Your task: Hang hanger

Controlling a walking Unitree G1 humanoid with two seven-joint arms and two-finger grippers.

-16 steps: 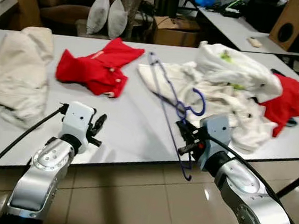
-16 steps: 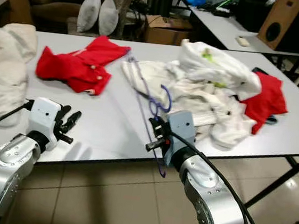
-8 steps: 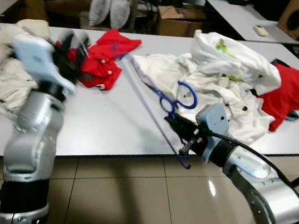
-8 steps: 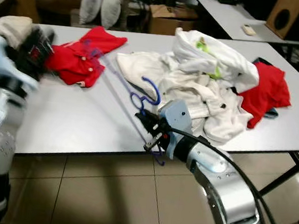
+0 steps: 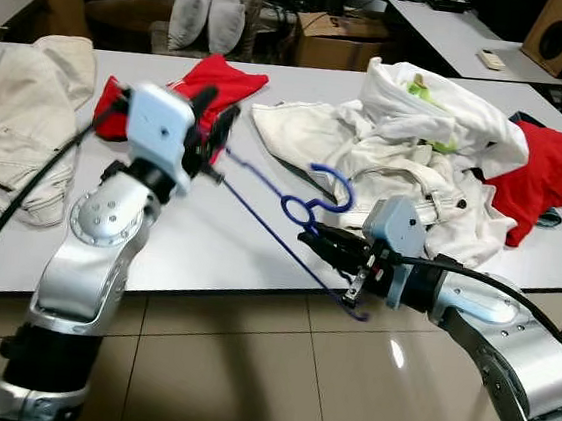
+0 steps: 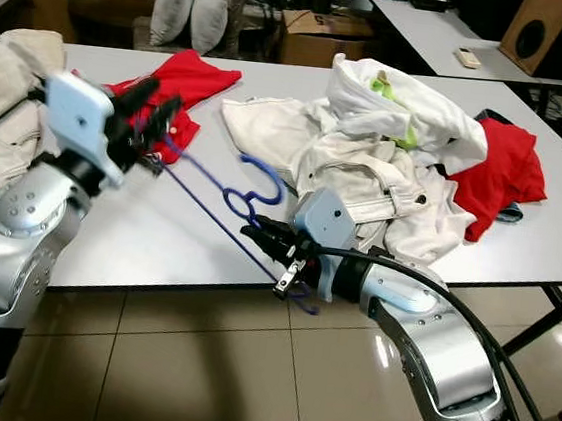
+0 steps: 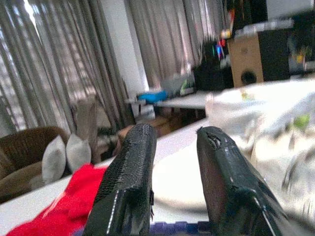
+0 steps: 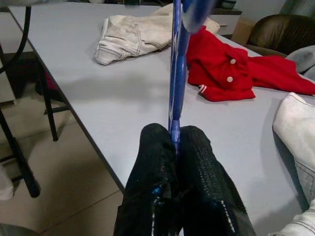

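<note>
The left gripper (image 5: 213,123), fingers parted, had risen to the blue hanger (image 5: 261,213) clamped by the right gripper (image 5: 323,245), suggesting a handover.

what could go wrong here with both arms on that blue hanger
The right end effector pinches the blue hanger on one thin bar next to the central ring, so it could twist or slip out. The left end effector is open at the far end of the hanger; if it closes off-line it may knock the bar rather than grasp it. The hook hangs close to the white clothes pile and might snag the fabric as the hanger swings.
</note>
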